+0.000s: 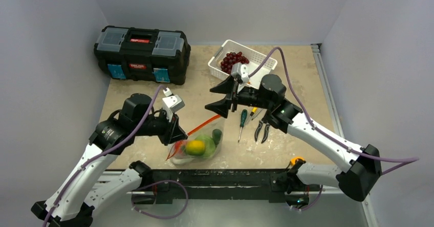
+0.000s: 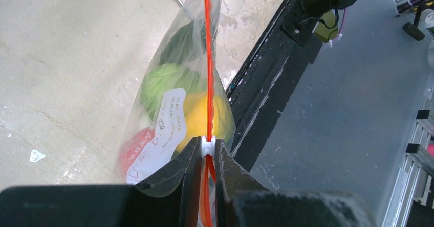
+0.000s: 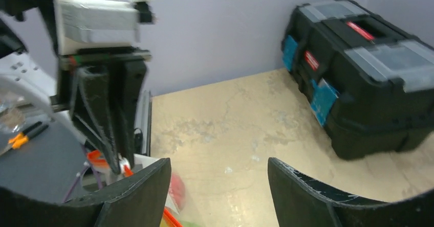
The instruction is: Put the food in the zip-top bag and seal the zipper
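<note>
The clear zip-top bag (image 1: 198, 146) lies near the front edge with a yellow citrus (image 1: 195, 146), green cabbage (image 1: 208, 143), dark cucumber (image 1: 217, 136) and a red-pink fruit (image 1: 178, 148) inside. Its orange-red zipper (image 1: 202, 127) runs taut up toward my right gripper. My left gripper (image 1: 179, 136) is shut on the white slider (image 2: 208, 146), with the zipper (image 2: 207, 58) stretching away from it over the food. My right gripper (image 1: 220, 97) is open and empty, with its lower finger just above the strip's far end. In the right wrist view its gripper (image 3: 219, 186) frames bare table.
A black toolbox (image 1: 140, 53) stands at the back left. A white slotted basket (image 1: 258, 63) holds dark red grapes (image 1: 233, 59) at the back. Screwdrivers (image 1: 241, 122) and pliers (image 1: 262, 131) lie right of the bag. The black front rail (image 1: 220, 178) runs just in front of the bag.
</note>
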You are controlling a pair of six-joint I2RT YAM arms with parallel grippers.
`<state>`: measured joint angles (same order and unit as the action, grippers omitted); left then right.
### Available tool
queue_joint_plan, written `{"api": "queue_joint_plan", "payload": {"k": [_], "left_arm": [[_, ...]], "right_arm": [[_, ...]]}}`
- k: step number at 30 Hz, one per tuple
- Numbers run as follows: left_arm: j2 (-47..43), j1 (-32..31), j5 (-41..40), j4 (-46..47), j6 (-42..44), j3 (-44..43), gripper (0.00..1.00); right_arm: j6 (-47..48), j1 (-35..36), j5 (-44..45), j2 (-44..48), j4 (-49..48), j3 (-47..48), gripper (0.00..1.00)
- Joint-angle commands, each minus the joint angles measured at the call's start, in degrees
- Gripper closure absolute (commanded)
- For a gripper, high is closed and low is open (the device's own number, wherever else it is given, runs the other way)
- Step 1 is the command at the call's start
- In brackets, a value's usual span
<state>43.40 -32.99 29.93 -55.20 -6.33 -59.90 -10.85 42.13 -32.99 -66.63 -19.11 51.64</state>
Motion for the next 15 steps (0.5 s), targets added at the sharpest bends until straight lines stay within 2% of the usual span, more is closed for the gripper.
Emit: {"api": "queue_joint_plan", "payload": {"k": [1, 4, 9, 15], "left_arm": [[0.48, 0.29, 2.05, 1.32, 1.07, -1.92, 1.00], [0.60, 0.22, 2.06, 2.05, 0.88, -1.78, 1.00], [1.00, 0.24, 1.97, 2.29, 1.09, -2.18, 1.00], [1.08, 0.24, 1.40, 3.24, 1.45, -3.25, 1.00]], "right_arm": [[19.71, 2.60, -10.42, -3.72, 21.88, 10.93, 0.30], [23.33, 3.17, -17.22, -5.14, 22.12, 11.81, 0.29], [31.86, 5.16, -19.11, -9.84, 33.28, 19.35, 0.30], [32.99, 6.74, -19.33, -12.07, 34.15, 21.58, 0.34]]}}
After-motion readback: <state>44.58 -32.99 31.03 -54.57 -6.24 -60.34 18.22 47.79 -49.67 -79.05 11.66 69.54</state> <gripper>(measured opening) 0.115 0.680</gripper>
